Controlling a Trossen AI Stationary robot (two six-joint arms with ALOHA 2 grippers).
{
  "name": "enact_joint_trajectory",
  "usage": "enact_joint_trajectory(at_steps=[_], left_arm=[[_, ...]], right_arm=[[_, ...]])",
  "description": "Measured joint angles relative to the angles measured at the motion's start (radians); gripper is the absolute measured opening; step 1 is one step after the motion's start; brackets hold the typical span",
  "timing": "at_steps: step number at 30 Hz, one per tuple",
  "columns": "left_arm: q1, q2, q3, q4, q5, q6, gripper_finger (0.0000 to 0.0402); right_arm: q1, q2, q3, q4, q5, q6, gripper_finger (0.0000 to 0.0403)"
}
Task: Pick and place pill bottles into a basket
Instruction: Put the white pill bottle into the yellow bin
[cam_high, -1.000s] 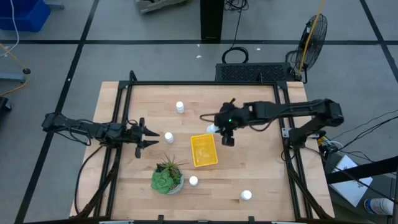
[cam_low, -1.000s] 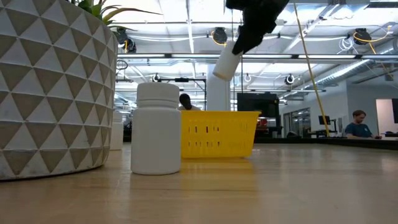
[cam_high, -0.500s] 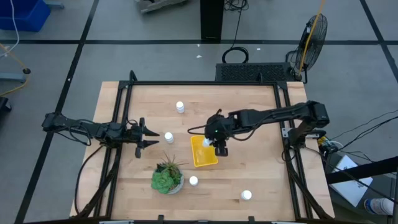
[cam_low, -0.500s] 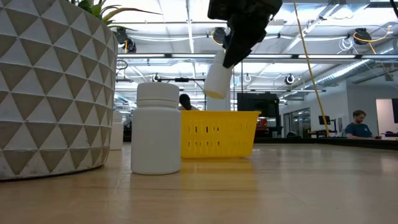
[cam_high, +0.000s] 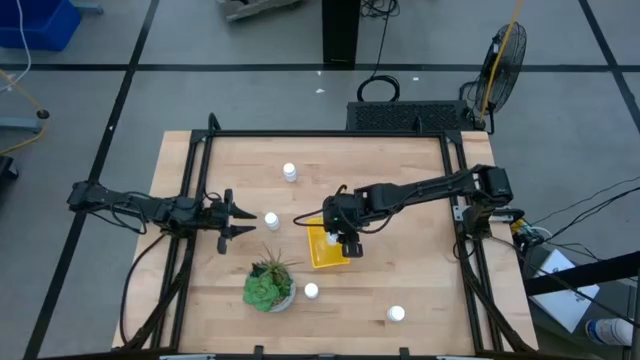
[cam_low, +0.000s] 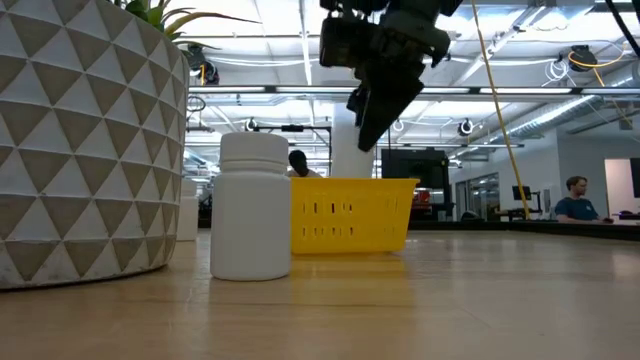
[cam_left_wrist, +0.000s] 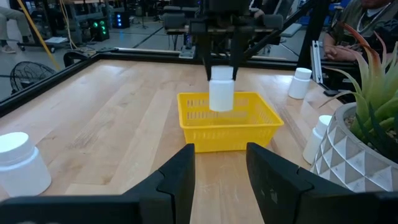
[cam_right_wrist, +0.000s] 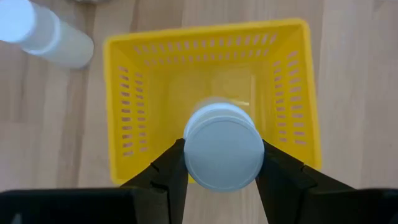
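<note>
My right gripper (cam_high: 341, 238) is shut on a white pill bottle (cam_left_wrist: 221, 93) right above the yellow basket (cam_high: 322, 245), which stands on the table's middle. The basket also shows in the right wrist view (cam_right_wrist: 124, 106) and in the low view (cam_low: 350, 215), where the gripper hides the held bottle. My left gripper (cam_high: 238, 220) is open and empty near the left edge, pointing at a standing bottle (cam_high: 271, 220). Three more bottles stand on the table: one at the far side (cam_high: 289, 172), one by the plant (cam_high: 311, 291) and one near the front edge (cam_high: 397, 314). My right gripper pinches the bottle's upper part, at the cap (cam_right_wrist: 224, 155), between its two fingers (cam_right_wrist: 171, 171). The fingers come from above and point down. The bottle hangs upright below them over the basket's middle, clear of the table.
A green plant in a white patterned pot (cam_high: 268, 285) stands near the front edge, left of the basket, and fills the left of the low view (cam_low: 90, 140). Black frame rails (cam_high: 200, 200) run along the table's sides. Bare wood lies right of the basket.
My right gripper has carried the bottle toward the table's left and near edges, from beside the basket's far right corner to right above the basket. The bottle has turned from tilted to upright in the hold.
</note>
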Motion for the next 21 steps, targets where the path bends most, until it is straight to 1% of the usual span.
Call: enact_joint_trajectory(at_steps=[14,21], left_arm=[[0.000,0.000,0.000,0.000,0.000,-0.001,0.0149],[0.000,0.000,0.000,0.000,0.000,-0.001,0.0149]], right_arm=[[-0.083,0.016,0.000,0.017,0.003,-0.066,0.0139],[-0.099,0.016,0.000,0.012,0.000,-0.075,0.0139]])
